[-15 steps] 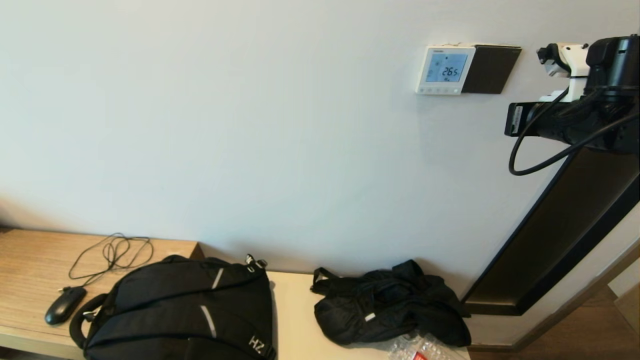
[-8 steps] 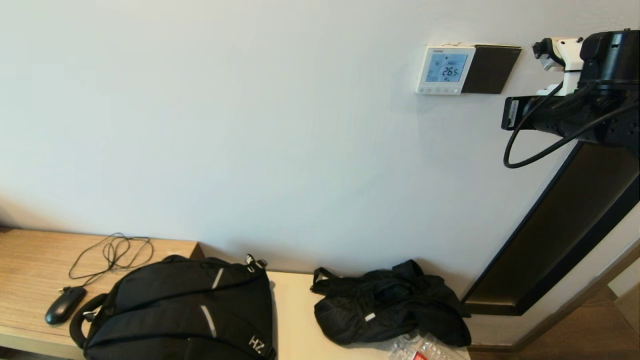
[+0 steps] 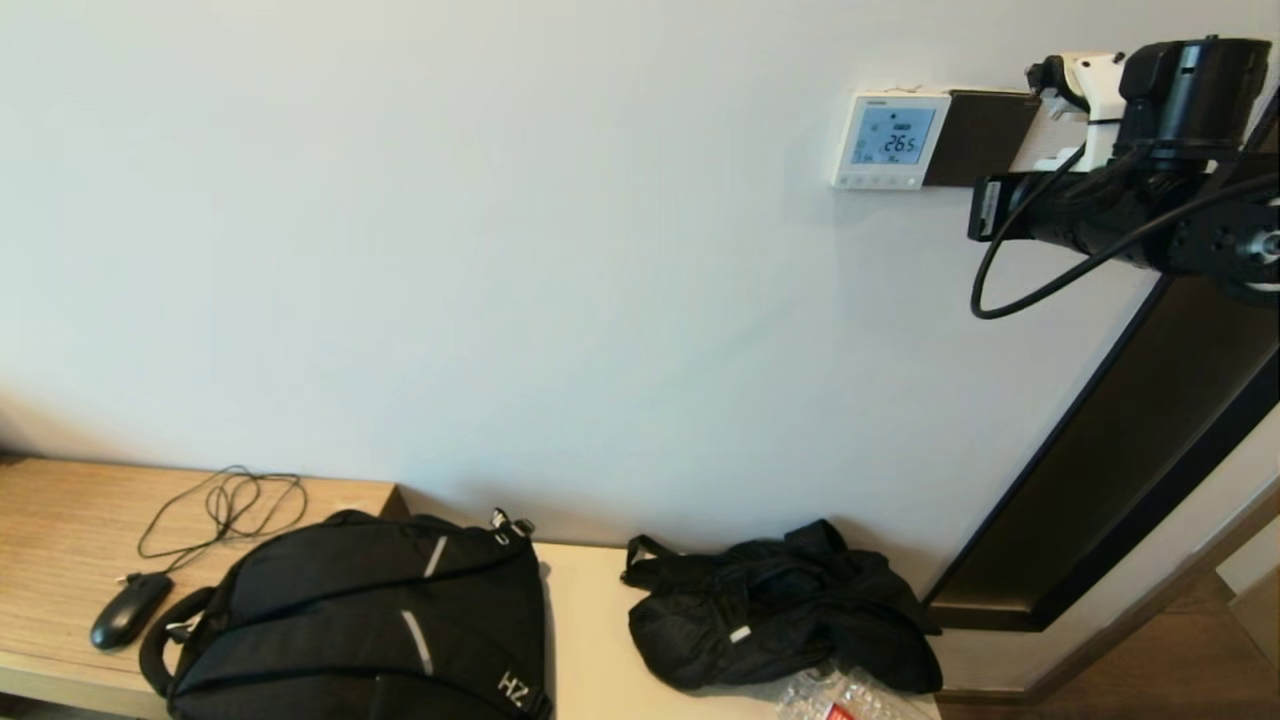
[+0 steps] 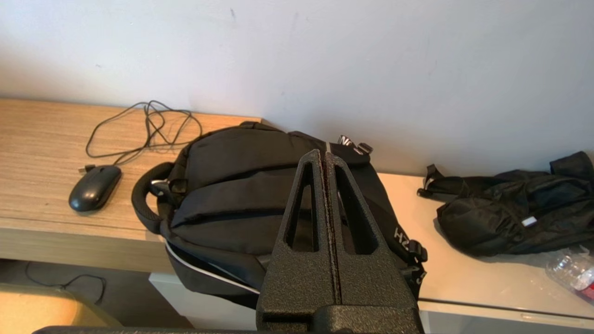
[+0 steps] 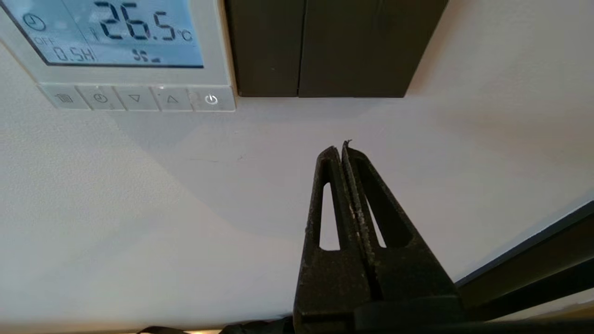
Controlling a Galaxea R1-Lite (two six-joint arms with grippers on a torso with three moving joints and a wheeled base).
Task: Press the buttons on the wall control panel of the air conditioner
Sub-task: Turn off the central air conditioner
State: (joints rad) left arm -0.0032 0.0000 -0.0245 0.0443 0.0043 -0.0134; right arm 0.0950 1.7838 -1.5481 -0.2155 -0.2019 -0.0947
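Note:
The white wall control panel [image 3: 885, 140] hangs high on the wall, its pale blue screen reading 26.5. The row of small buttons [image 3: 875, 181] runs along its bottom strip. In the right wrist view the panel [image 5: 218, 46] and its buttons [image 5: 134, 98] are close, with the power button [image 5: 211, 99] at the row's end nearest the dark plate. My right gripper [image 5: 341, 147] is shut and empty. It points at bare wall just below the dark brown plate [image 5: 325, 46], beside the panel and apart from the buttons. In the head view it [image 3: 985, 208] sits below the plate's corner. My left gripper [image 4: 323, 155] is shut, parked low over the backpack.
A black backpack [image 3: 370, 620], a wired mouse [image 3: 128, 610], a crumpled black bag [image 3: 780, 610] and a plastic bottle [image 3: 835, 695] lie on the low wooden top and the cream-white surface beside it. A dark slanted door frame [image 3: 1130, 450] runs below my right arm.
My right arm has moved left and slightly up along the wall, toward the dark plate and the panel. The screen still reads 26.5. The left arm has not moved.

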